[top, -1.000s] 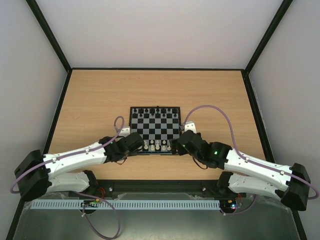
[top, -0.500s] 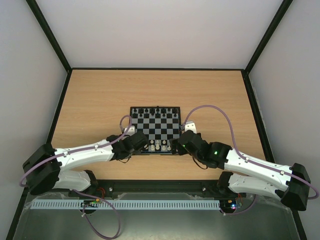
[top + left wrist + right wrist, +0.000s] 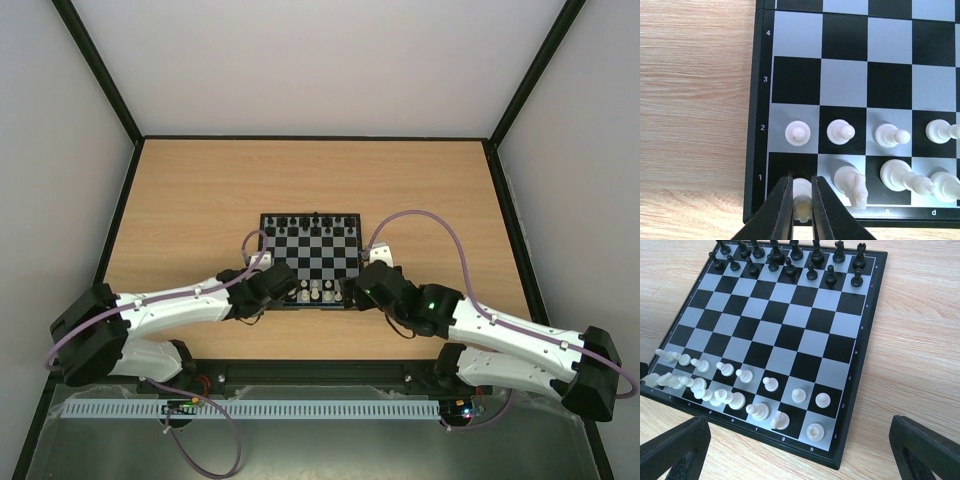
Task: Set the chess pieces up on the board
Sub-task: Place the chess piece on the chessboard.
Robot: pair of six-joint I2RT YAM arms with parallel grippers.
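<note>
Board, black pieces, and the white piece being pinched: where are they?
board (image 3: 801, 342): right wrist view, a bare middle square.
black pieces (image 3: 811, 272): right wrist view, one pawn's body.
white piece (image 3: 801, 191): left wrist view, its rounded top.

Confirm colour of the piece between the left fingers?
The piece is white; the left wrist view shows it best.

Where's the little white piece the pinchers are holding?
In the left wrist view, the white piece is at the board's near-left corner square, pinched by the left gripper, beside a white knight.
</note>
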